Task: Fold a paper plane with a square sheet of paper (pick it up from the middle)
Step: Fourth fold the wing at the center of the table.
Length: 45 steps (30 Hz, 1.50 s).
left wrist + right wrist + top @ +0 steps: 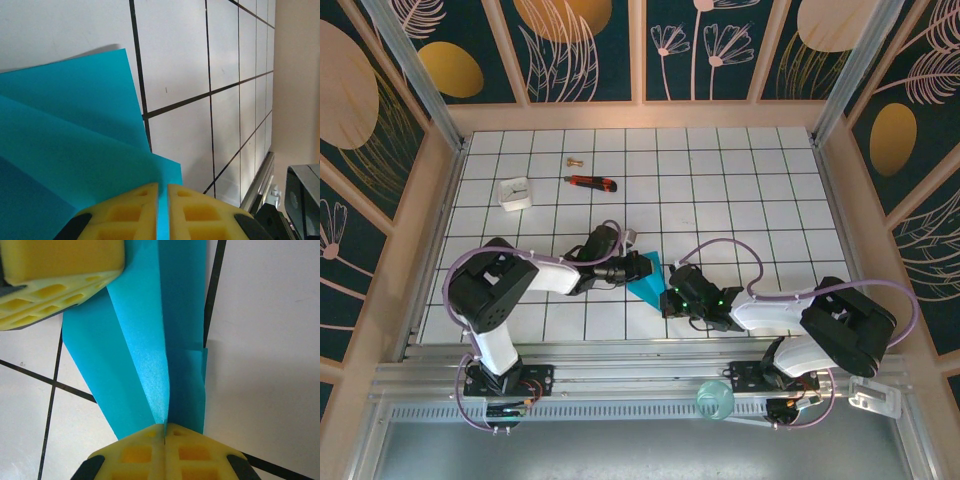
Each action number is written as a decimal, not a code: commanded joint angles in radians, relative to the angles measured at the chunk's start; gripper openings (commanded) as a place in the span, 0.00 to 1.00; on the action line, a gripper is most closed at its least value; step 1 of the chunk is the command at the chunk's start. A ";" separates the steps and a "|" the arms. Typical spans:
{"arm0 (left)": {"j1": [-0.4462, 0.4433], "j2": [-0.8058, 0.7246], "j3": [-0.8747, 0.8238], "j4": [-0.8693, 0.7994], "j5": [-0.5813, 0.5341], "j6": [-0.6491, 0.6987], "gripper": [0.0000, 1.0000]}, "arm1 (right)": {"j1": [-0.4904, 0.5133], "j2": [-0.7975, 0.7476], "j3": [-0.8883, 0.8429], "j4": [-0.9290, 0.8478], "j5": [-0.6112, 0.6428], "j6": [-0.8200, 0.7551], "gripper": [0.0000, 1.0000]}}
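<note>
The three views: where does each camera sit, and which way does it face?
Top external: above and behind the arms, looking down on the tiled table; both arms, left pincer and right pincer at the teal paper.
Left wrist: on the left arm, facing across the tiles; its pincer shut on the paper.
Right wrist: on the right arm, facing the left pincer; its pincer pinches the paper.
Both wrist views share the paper.

Left arm bent, reaching toward 3 o'clock, left claw (pixel 642 268) pinched on folded teal paper (pixel 648 285). Right arm bent, reaching toward 9 o'clock, right claw (pixel 672 296) clamped on same paper, pads together. Claws near each other.
</note>
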 commanded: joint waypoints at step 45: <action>0.013 0.114 0.022 -0.024 -0.024 0.076 0.13 | -0.015 -0.118 -0.015 -0.052 -0.050 0.026 0.18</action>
